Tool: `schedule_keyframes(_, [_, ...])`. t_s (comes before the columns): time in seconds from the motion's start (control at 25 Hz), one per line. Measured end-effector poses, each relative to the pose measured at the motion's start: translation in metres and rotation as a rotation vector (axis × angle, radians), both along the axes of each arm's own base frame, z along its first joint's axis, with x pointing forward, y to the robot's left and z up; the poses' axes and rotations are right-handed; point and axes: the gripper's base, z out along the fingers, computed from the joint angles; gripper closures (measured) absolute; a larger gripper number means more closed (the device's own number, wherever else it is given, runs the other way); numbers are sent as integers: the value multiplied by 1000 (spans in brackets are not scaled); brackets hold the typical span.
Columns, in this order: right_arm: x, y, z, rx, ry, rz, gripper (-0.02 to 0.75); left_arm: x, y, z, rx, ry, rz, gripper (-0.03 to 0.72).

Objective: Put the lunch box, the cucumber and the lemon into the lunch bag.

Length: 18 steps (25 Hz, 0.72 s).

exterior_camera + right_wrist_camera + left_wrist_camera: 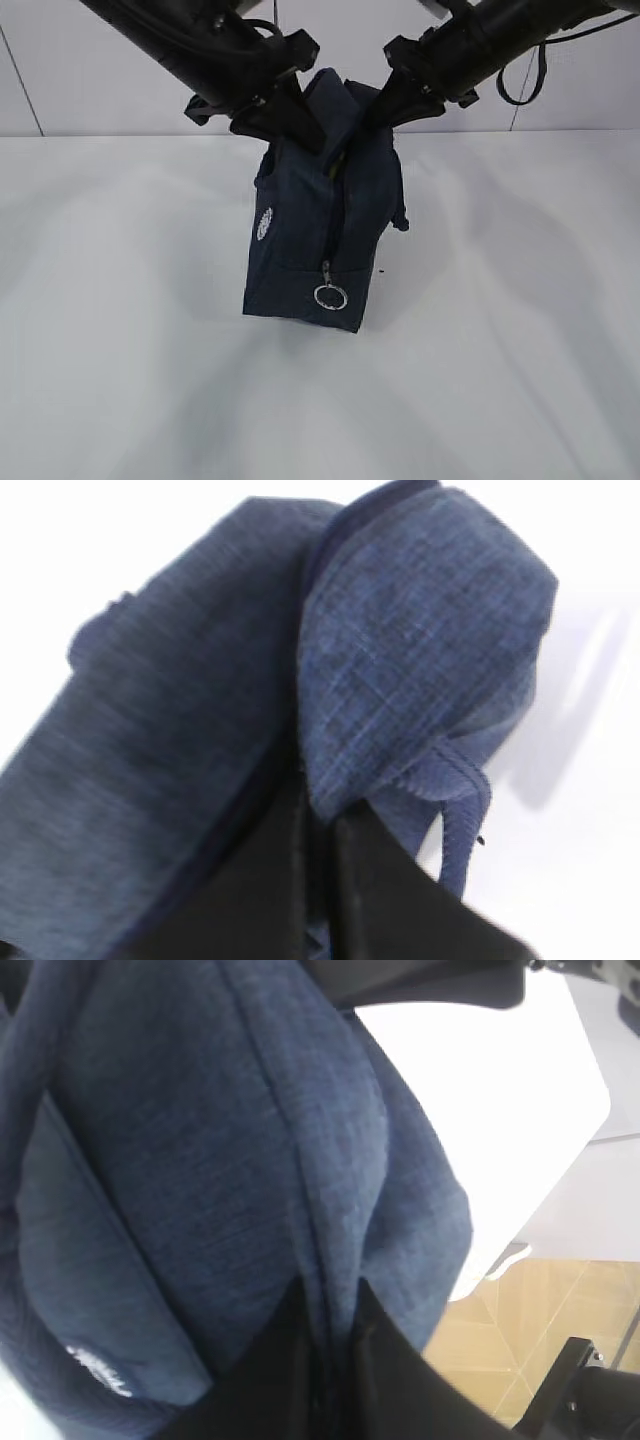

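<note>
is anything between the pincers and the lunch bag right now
No. Both pincers are already clamped on the fabric at the top of the lunch bag: the left pincer on its left side, the right pincer on its right. Nothing else is visible on the table.

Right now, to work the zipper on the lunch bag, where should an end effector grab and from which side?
Take the metal ring pull, low on the lunch bag end facing the exterior camera. Approach from that camera side: the ring hangs free there, and both end effectors already pinch the top fabric.
</note>
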Motion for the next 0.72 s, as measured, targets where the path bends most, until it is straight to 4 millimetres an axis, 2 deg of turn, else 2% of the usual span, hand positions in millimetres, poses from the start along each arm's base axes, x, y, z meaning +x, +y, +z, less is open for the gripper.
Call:
schedule_keyframes(0.2, [-1,-1,-4,-55,11,4,733,-1,-15,-20,11,42,-25,681])
schedule_keyframes(0.32, [-2,3,-4,-58,8,14,733,-2,-20,-23,10,42,-27,671])
schedule_keyframes(0.48, [-4,9,-4,-69,-1,37,724,-1,-20,-23,8,37,-22,602])
schedule_keyframes(0.6, [-4,10,-4,-70,-1,39,668,-1,-21,-23,3,40,-20,505])
schedule_keyframes(0.72, [-4,10,-4,-70,-2,37,540,-1,-21,-23,-4,44,-19,415])
